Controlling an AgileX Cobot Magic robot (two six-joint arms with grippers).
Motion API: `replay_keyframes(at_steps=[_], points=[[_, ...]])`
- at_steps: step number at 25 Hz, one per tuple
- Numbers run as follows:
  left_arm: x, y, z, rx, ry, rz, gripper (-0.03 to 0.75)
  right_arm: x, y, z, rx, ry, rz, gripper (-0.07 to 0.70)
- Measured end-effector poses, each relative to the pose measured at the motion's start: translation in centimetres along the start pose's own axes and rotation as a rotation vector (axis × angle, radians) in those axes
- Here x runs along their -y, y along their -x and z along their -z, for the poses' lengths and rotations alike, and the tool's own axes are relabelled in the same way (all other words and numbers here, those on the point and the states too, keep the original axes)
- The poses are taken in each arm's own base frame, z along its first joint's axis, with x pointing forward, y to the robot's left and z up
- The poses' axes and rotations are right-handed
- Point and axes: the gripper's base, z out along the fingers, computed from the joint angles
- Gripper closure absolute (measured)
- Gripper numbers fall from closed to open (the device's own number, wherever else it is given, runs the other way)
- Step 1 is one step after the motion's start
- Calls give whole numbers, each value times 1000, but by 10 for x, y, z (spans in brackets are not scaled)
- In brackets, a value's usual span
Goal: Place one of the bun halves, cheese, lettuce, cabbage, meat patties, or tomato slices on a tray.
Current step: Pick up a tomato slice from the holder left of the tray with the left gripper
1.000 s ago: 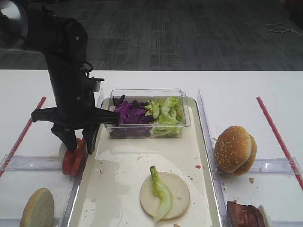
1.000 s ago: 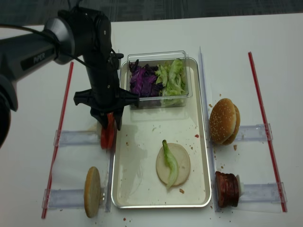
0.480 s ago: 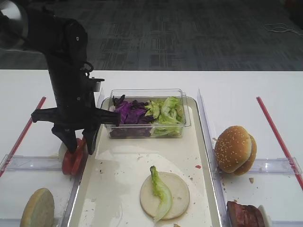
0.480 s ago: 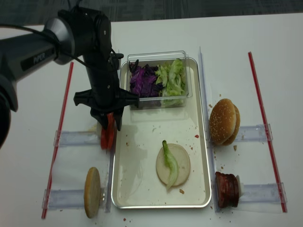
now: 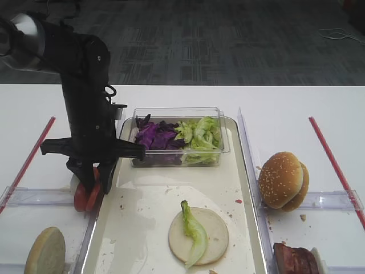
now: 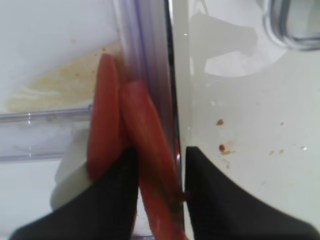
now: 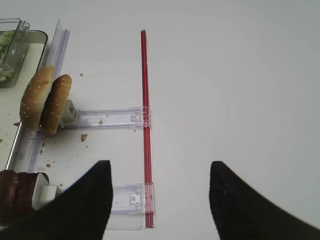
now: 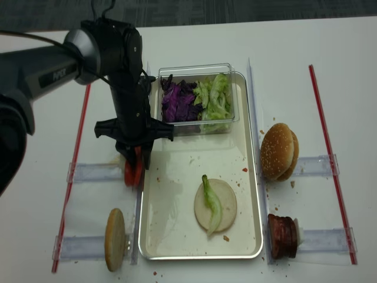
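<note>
Two tomato slices (image 5: 85, 197) (image 8: 132, 174) stand on edge in a clear holder just left of the tray (image 5: 142, 228) (image 8: 171, 230). My left gripper (image 5: 91, 185) (image 8: 134, 168) (image 6: 160, 150) is down on them, its fingers closed on either side of the right-hand slice (image 6: 150, 140); the other slice (image 6: 105, 115) leans outside the left finger. On the tray lies a flat pale bun half (image 5: 208, 237) with a lettuce strip (image 5: 193, 231) across it. My right gripper (image 7: 160, 170) hangs open over bare table, holding nothing.
A clear tub at the tray's far end holds cabbage (image 5: 157, 137) and lettuce (image 5: 199, 134). Sesame buns (image 5: 282, 180) (image 7: 45, 97) and meat patties (image 5: 293, 260) (image 7: 15, 195) stand right of the tray. A bun half (image 5: 45, 251) stands front left. A red strip (image 7: 145, 100) runs under my right gripper.
The left gripper has sunk lower onto the tomato slices and its jaws have narrowed around one slice. Nothing else moved.
</note>
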Motion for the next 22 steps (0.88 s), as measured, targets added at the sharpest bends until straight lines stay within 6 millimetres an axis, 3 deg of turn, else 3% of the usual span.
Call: replay_keyframes(at_steps=[10,22], points=[[-2,1,1,10,21,-1,635,0,0,0,0,0,0,165],[-1,1,2,9,19,0,678,0,0,0,0,0,0,165]])
